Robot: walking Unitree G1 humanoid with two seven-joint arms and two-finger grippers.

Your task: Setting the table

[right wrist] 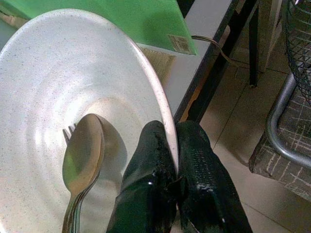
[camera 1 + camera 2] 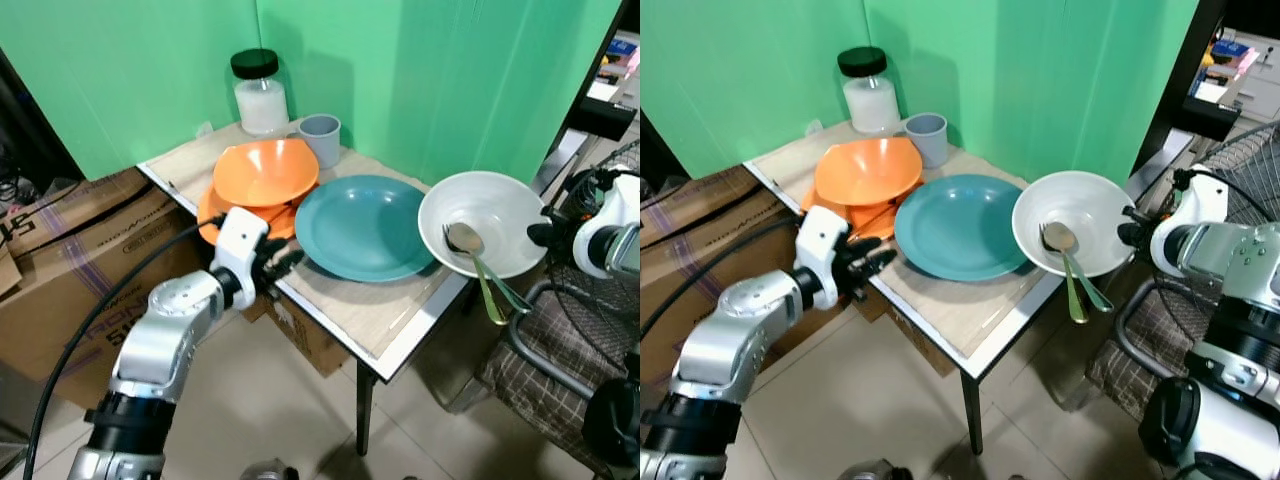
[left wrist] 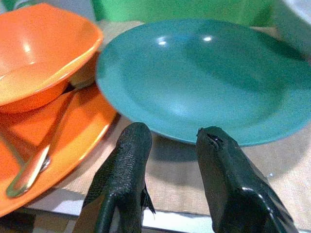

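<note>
A teal plate [image 2: 362, 226] lies in the middle of the small table [image 2: 375, 310]. To its left, an orange bowl [image 2: 265, 171] rests on an orange plate [image 3: 73, 131] that also carries a spoon [image 3: 36, 160]. My left gripper [image 2: 283, 262] is open at the table's front edge, just short of the teal plate's rim, with nothing between its fingers [image 3: 129, 165]. A white speckled bowl [image 2: 482, 222] hangs over the table's right edge, and my right gripper [image 1: 176, 160] is shut on its rim. A spoon [image 1: 82, 155] and a fork lie in it, their handles [image 2: 490, 290] sticking out over the edge.
A glass jar [image 2: 260, 92] with a black lid and a grey cup [image 2: 321, 138] stand at the table's back, against green screens. Cardboard boxes [image 2: 70, 260] sit on the floor to the left. A chair with a checked cushion [image 2: 560, 350] stands to the right.
</note>
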